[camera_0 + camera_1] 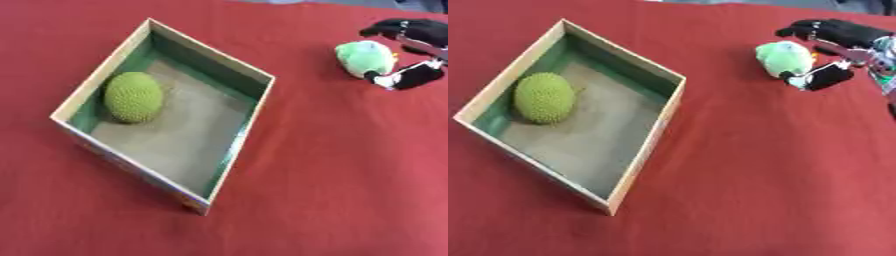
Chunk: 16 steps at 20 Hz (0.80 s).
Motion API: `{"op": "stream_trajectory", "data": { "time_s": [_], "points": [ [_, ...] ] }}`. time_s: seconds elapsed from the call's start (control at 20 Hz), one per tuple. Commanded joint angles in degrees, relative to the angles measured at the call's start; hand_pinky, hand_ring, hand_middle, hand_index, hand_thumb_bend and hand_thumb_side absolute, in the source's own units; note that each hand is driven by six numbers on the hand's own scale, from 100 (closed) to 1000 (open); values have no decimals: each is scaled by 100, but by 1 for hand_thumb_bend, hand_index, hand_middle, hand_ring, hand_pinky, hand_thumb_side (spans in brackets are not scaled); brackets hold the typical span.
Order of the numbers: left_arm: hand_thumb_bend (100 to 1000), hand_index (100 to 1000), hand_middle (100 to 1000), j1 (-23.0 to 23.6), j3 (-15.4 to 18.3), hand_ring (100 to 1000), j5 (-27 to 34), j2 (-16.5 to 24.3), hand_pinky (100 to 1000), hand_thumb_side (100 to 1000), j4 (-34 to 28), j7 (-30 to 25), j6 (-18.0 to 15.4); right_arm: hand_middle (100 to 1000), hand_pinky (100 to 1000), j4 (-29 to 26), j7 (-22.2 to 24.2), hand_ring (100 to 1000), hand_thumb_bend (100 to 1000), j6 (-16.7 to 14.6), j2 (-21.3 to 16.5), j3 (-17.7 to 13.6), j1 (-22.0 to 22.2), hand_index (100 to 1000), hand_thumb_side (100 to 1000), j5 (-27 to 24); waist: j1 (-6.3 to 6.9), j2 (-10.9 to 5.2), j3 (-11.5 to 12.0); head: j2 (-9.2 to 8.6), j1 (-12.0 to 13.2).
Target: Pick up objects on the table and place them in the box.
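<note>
- The black right robot hand [833, 52] reaches in from the upper right, fingers above and thumb below a pale green, rounded soft toy [785, 57], bracketing it; whether they actually pinch it I cannot tell.
- The toy rests on the red-covered bench [754, 175], just left of the palm.
- The wooden, green-lined open box [249, 112], holding a bumpy green oval fruit [133, 97], lies well to the toy's left.
- No left robot hand shows.

1. Right hand [842, 47] was cut off by the frame's right edge; wrist and arm were out of view.
2. Pale green toy [786, 57]: details too blurred; contact with the fingers [826, 77] couldn't be told.
3. Box [229, 62] print on outer wall was unreadable.
</note>
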Motion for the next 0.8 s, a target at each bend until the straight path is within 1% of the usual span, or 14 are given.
{"op": "stream_trajectory", "data": {
  "time_s": [0.05, 0.25, 0.4, 0.55, 0.6, 0.65, 0.7, 0.75, 0.8],
  "points": [
    [119, 870, 703, -53, -14, 793, 47, 41, 838, 720, -113, -44, 3, 899, 968, 161, -93, 1000, 272, 15, -124, -35, -121, 1000, 529, 251, 51, -64, 5, -38, -24],
    [116, 870, 701, -58, -14, 792, 53, 38, 838, 722, -113, -58, -3, 905, 966, 392, -126, 1000, 346, -80, -61, -3, -156, 1000, 538, 569, 62, -31, 24, -48, -44],
    [115, 869, 700, -61, -16, 791, 52, 30, 837, 723, -113, -66, -1, 908, 966, 541, -127, 1000, 349, -157, -13, 21, -180, 1000, 544, 754, 65, -10, 33, -52, -58],
    [116, 870, 700, -63, -17, 791, 54, 24, 838, 723, -113, -67, 7, 911, 962, 660, -90, 1000, 402, -222, 24, 68, -195, 1000, 550, 921, 65, 1, 37, -59, -66],
    [116, 870, 700, -64, -21, 791, 56, 21, 838, 723, -113, -69, 11, 910, 959, 700, -86, 1000, 406, -237, 40, 84, -207, 1000, 556, 981, 64, 3, 39, -65, -71],
    [116, 870, 700, -63, -25, 791, 58, 17, 838, 723, -113, -74, 16, 899, 950, 739, -93, 1000, 379, -247, 61, 94, -222, 1000, 556, 1035, 65, 4, 42, -70, -75],
    [116, 870, 700, -63, -28, 791, 60, 14, 838, 723, -113, -78, 21, 899, 950, 774, -112, 1000, 379, -252, 82, 101, -237, 1000, 556, 1072, 66, 5, 44, -74, -78],
    [116, 869, 700, -62, -30, 792, 62, 12, 837, 724, -113, -81, 29, 860, 936, 806, -148, 1000, 243, -251, 111, 99, -253, 1000, 509, 1071, 68, 6, 46, -77, -81],
    [116, 869, 700, -62, -31, 792, 64, 10, 837, 724, -113, -82, 37, 856, 934, 839, -188, 1000, 212, -239, 137, 94, -266, 997, 498, 1030, 70, 6, 47, -76, -83]
  ]
}}
